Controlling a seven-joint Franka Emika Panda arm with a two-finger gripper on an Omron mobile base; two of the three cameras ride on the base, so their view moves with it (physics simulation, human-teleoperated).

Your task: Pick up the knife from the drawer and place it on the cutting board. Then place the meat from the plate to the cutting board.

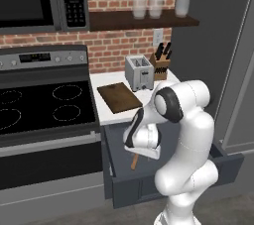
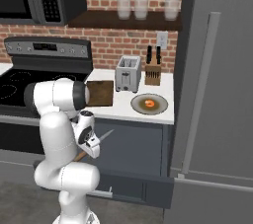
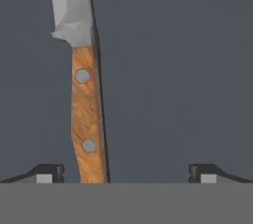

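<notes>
The knife [image 3: 86,114] lies flat on the floor of the open drawer [image 1: 115,189], its wooden handle toward me and its silvery blade pointing away. My gripper [image 3: 127,174] hovers over it, open, with the handle between the fingertips and closer to the left one; nothing is held. In the right base view the knife's blade [image 2: 105,135] pokes out past my hand inside the drawer [image 2: 141,188]. On the counter, the dark cutting board [image 1: 119,97] lies next to the stove. The meat [image 2: 149,103] sits on the beige plate [image 2: 159,107], to the right of the cutting board [image 2: 100,93].
A toaster [image 1: 139,73] and a knife block [image 1: 159,63] stand at the back of the counter. The stove [image 1: 44,105] is to the left and the tall fridge [image 2: 217,94] to the right. A shelf [image 1: 141,20] with glasses hangs above.
</notes>
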